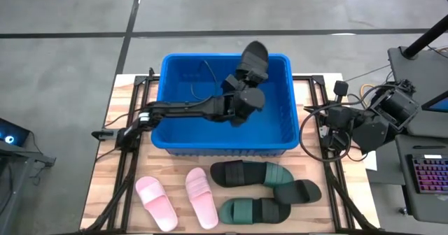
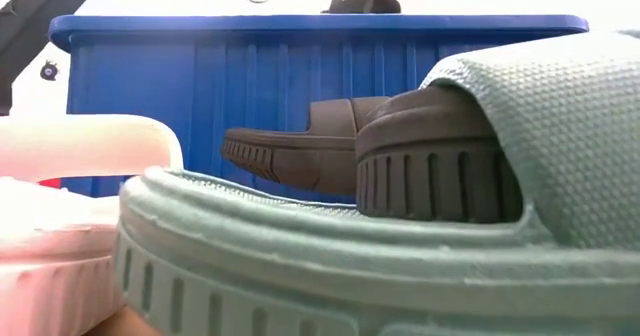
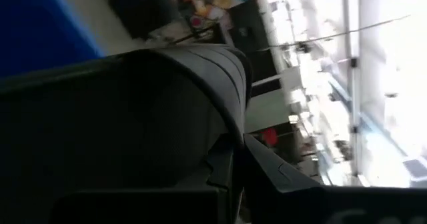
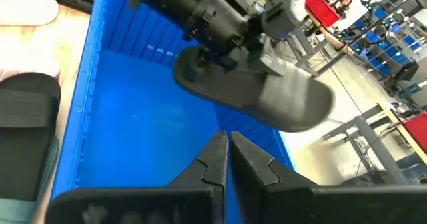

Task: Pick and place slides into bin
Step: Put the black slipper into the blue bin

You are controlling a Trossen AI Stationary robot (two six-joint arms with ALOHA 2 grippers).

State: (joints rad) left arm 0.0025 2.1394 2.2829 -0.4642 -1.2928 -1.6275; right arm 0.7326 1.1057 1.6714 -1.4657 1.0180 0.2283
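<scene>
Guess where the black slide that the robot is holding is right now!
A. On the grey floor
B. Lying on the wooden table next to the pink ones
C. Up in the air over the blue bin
C: the left gripper is shut on the black slide and holds it above the far side of the bin.

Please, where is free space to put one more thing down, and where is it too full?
The floor of the large bright blue plastic bin is bare, though the left gripper holds a black rubber slide over its far side. The wooden table is bare left of the bin. In front of it, pink slides, dark green slides and black slides crowd together.
</scene>
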